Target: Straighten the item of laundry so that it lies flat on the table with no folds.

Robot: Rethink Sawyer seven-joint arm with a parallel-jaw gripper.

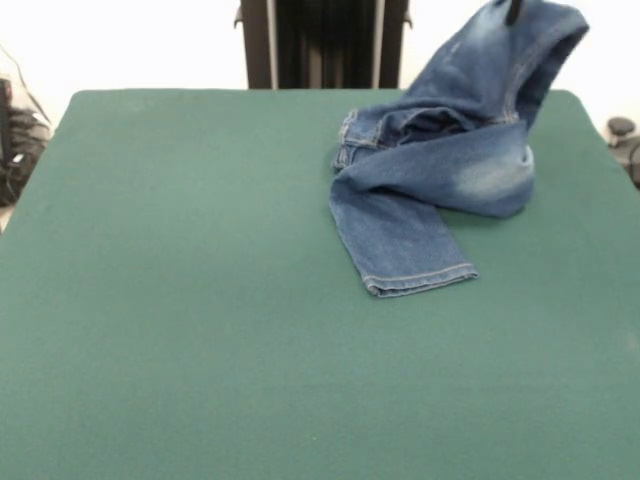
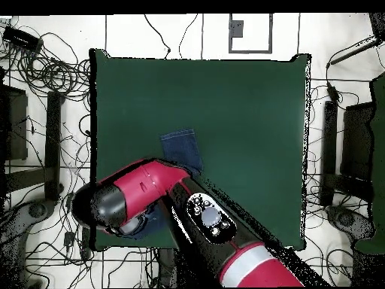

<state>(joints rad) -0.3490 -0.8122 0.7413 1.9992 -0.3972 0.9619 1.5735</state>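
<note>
Claw [image 1: 513,10] grips jeans [image 1: 450,160], lifting 1 end above table [image 1: 200,300].

Crumpled jeans [image 1: 450,160] heaped at the desk's [image 1: 180,300] far right corner by the pedestal [image 1: 322,42], one leg trailing nearward, partly lifted off the desk, green felt open left of the jeans and nearer than them
</note>
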